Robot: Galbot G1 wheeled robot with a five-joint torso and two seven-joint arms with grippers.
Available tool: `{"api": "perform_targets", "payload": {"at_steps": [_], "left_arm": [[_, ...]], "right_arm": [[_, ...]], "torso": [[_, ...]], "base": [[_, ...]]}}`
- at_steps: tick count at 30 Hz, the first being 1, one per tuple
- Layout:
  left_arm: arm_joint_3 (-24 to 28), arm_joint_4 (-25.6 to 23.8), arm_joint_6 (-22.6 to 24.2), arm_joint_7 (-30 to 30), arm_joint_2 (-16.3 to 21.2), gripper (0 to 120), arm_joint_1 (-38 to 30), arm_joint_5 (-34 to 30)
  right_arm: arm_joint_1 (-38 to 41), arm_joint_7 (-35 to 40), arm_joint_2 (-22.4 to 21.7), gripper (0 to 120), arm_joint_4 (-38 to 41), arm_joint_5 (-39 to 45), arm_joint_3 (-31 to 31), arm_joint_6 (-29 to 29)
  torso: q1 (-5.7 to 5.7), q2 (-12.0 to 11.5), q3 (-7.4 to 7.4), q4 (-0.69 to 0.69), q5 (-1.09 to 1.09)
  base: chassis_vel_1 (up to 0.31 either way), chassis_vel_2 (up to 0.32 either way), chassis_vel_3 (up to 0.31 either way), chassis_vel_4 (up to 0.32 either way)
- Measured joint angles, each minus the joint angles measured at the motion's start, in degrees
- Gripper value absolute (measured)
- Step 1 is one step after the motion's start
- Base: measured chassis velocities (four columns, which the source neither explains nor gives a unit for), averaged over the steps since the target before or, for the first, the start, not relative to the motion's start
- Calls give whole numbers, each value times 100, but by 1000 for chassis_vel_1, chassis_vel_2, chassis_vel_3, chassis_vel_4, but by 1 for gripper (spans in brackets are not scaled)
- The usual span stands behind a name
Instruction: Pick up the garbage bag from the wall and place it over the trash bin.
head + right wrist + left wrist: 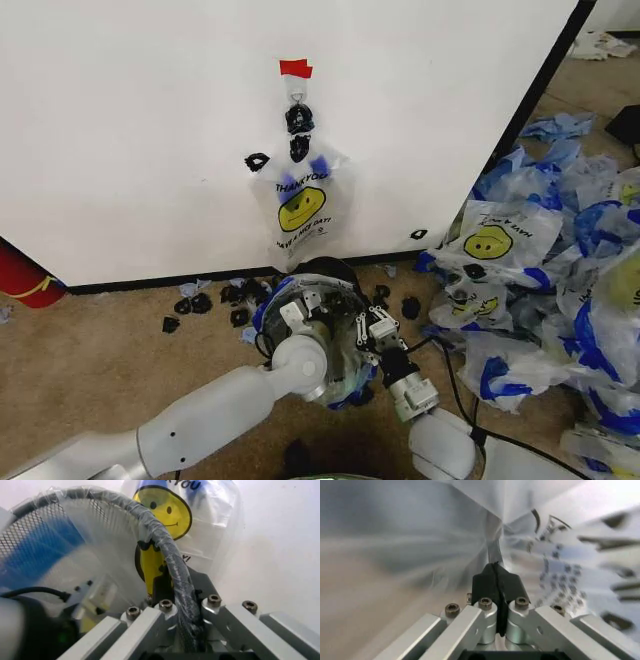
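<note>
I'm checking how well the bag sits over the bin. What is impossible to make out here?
- Head view: most of the trash bin is hidden behind the left gripper and right gripper.
- Left wrist view: the garbage bag is blurred; its print is unreadable.
- Right wrist view: the bin's far rim is cut off by the edge.

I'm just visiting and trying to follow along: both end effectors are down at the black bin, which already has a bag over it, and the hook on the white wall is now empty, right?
Not quite. The hook isn't empty: another garbage bag with a smiley face hangs from it on the wall, as the head view shows. The rest holds: the left end effector and right end effector are at the bag-covered trash bin.
</note>
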Motion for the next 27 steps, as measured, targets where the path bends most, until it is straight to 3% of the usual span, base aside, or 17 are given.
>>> {"api": "perform_targets", "payload": {"at_steps": [9,17,27], "left_arm": [[-67,-149,-28,-24,210,0,83,36],[-220,-110,-235,-169,-61,0,266,-117],[-273,56,-474,-135,-234,0,347,127]], "right_arm": [[15,2,30,0,-60,12,-47,-14],[28,8,10,0,-88,13,-47,-16],[28,11,3,0,-100,14,-55,-16]], "torso": [[0,0,0,0,0],[0,0,0,-1,0],[0,0,0,-1,0]], "base": [[0,0,0,0],[0,0,0,0],[0,0,0,0]]}}
